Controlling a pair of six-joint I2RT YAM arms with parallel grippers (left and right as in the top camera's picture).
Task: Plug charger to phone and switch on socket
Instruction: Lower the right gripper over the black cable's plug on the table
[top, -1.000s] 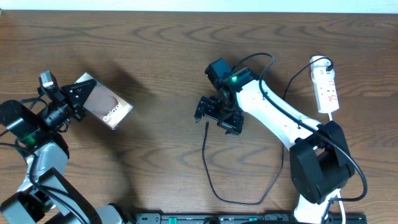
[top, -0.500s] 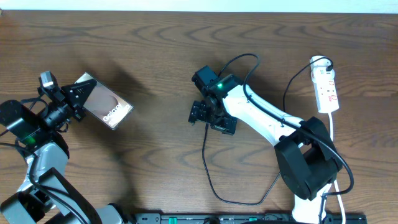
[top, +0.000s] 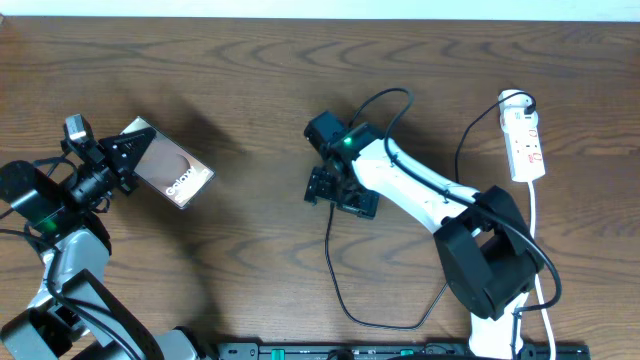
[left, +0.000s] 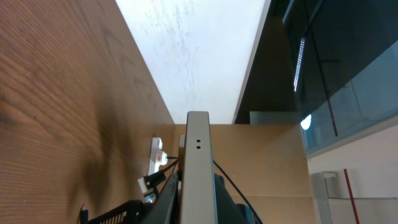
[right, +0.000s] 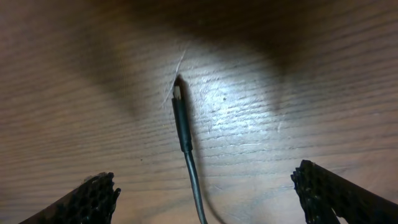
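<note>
The phone (top: 170, 163), light pinkish screen with white text, is held tilted off the table at the left by my left gripper (top: 122, 160), which is shut on it. In the left wrist view its silvery edge (left: 198, 162) stands upright between the jaws. The charger cable (top: 335, 280) loops on the table, its connector tip under my right gripper (top: 340, 192). In the right wrist view the tip (right: 181, 115) lies flat between the wide-open fingers (right: 205, 196). The white socket strip (top: 524, 135) lies at the far right.
The socket's white cord (top: 536, 215) runs down the right side. The right arm (top: 420, 190) stretches across the table's middle. A black rail (top: 350, 350) lies along the front edge.
My right gripper has moved down and now sits over the charger's connector tip. The left gripper and the phone have not moved.
</note>
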